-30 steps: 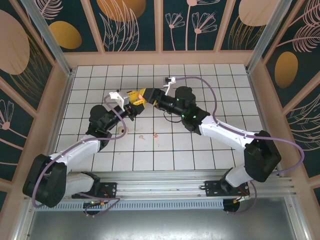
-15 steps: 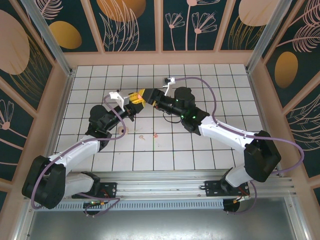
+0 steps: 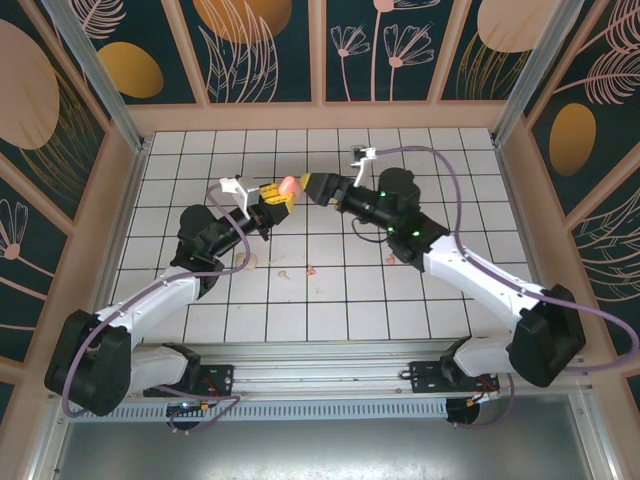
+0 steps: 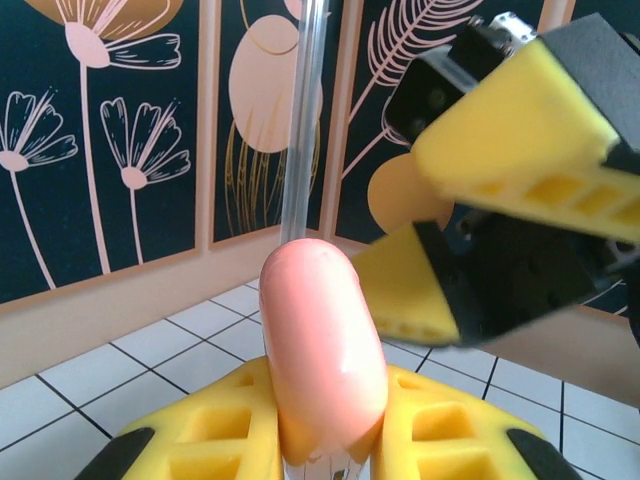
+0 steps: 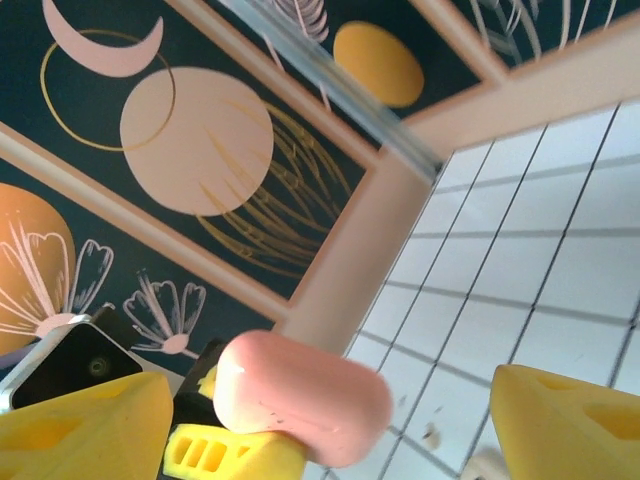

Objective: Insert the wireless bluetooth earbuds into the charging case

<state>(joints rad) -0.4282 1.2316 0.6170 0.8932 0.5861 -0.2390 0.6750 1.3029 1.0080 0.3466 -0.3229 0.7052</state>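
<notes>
Bright, even light; blurred near foregrounds

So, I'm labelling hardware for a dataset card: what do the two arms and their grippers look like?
The left arm and right arm have white links, black joints and a lilac cable looping alongside. The left gripper and right gripper have yellow wedge-shaped fingers with rectangular recesses and black backing.

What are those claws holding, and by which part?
The left gripper pinches the pink charging case by one end, between its yellow fingers. The right gripper is open and holds nothing.
</notes>
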